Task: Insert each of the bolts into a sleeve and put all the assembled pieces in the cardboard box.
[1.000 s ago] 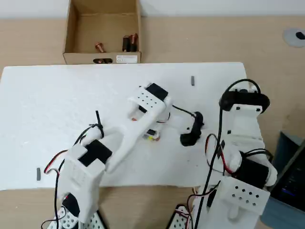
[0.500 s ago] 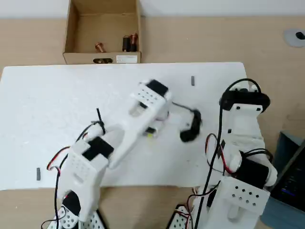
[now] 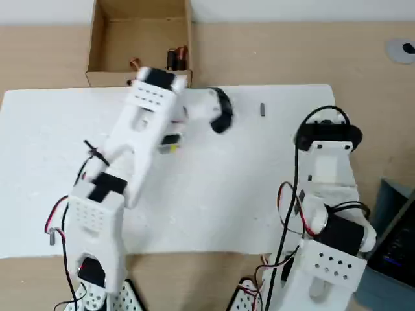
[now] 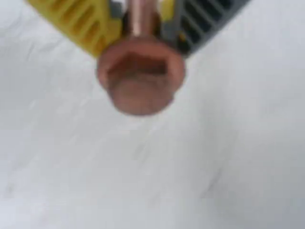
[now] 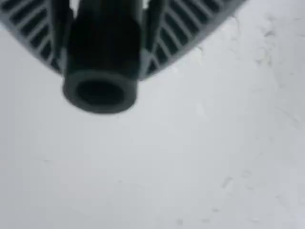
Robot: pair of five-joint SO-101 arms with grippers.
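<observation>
A copper bolt (image 4: 140, 76) is clamped head-out in my left gripper (image 4: 143, 19), between a yellow finger and a grey one, just above the white mat. In the high view the left arm (image 3: 139, 129) stretches up the mat, its tip close to the front wall of the cardboard box (image 3: 97, 45). Inside the box lie assembled pieces (image 3: 176, 58) and one more (image 3: 135, 63). My right gripper (image 5: 102, 28) is shut on a black sleeve (image 5: 100, 90) whose open bore faces the camera over the mat. The right arm (image 3: 327, 162) stands folded at the mat's right edge.
A white foam mat (image 3: 259, 194) covers the table. One small grey strip (image 3: 262, 109) lies near its far right, another (image 3: 52, 236) near the front left edge. The left arm's black camera (image 3: 220, 116) hangs on a cable beside its wrist.
The left arm has swung from the middle of the mat up and to the left, ending close to the box, with the bolt in its gripper. The right arm has hardly moved.
</observation>
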